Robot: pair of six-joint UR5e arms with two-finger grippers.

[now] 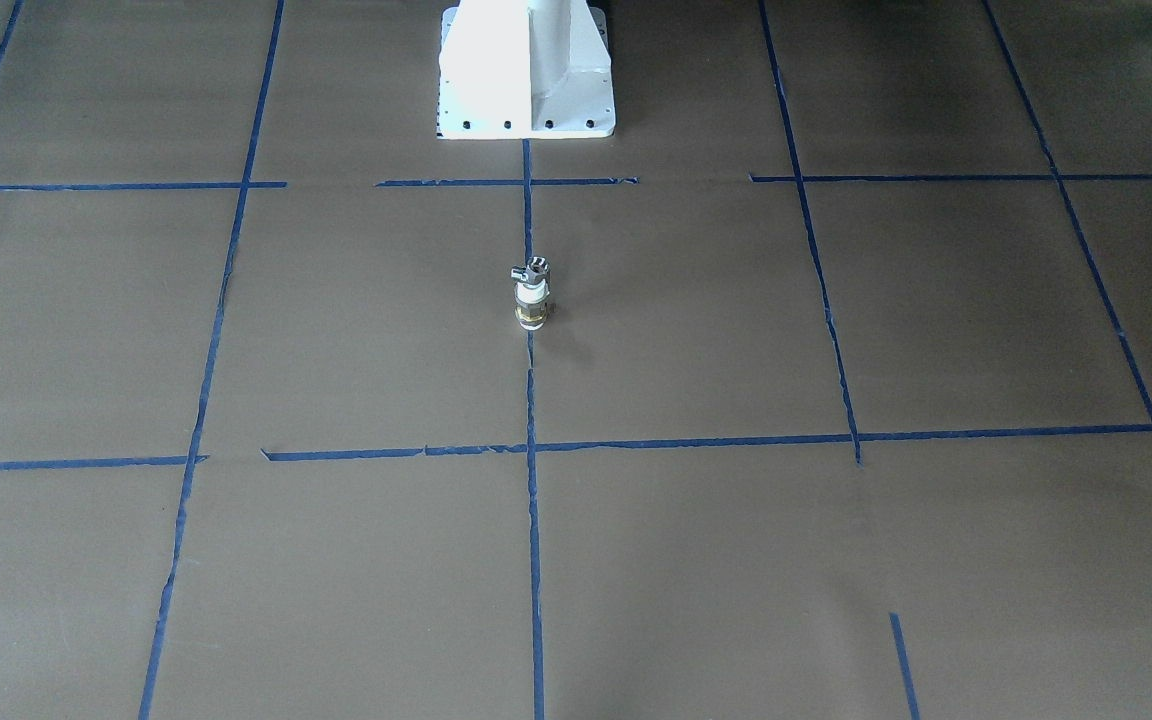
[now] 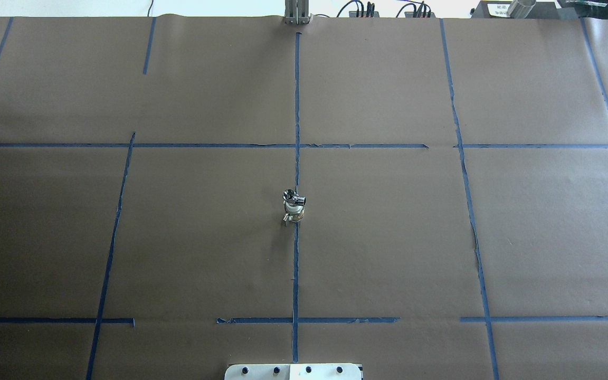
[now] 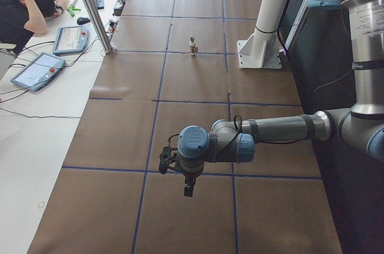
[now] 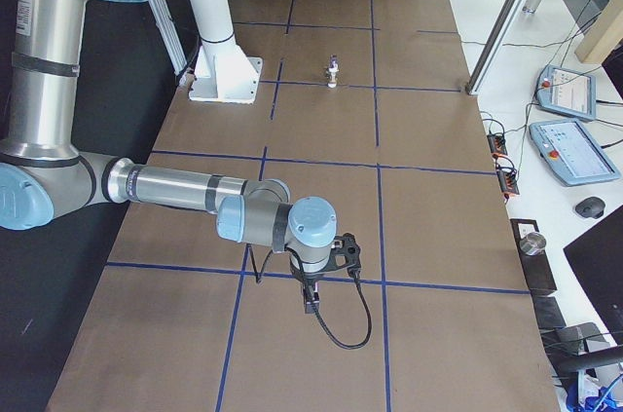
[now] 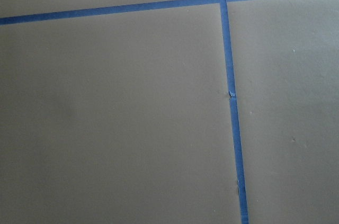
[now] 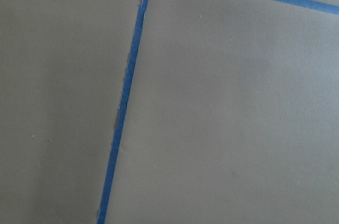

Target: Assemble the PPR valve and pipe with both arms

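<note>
The valve and pipe stand joined as one piece on the counter, just in front of the white base. The job looks done. The left arm and right arm hang well away from the base; I cannot tell if their jaws are released or clenched

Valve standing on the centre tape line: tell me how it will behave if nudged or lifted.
The valve stands upright, tall on a narrow base, so a sideways nudge would probably tip it. Its chrome-looking top and brass-coloured bottom suggest metal: likely rigid and fairly heavy for its size. The shiny rounded top may be slippery to clamp.
</note>
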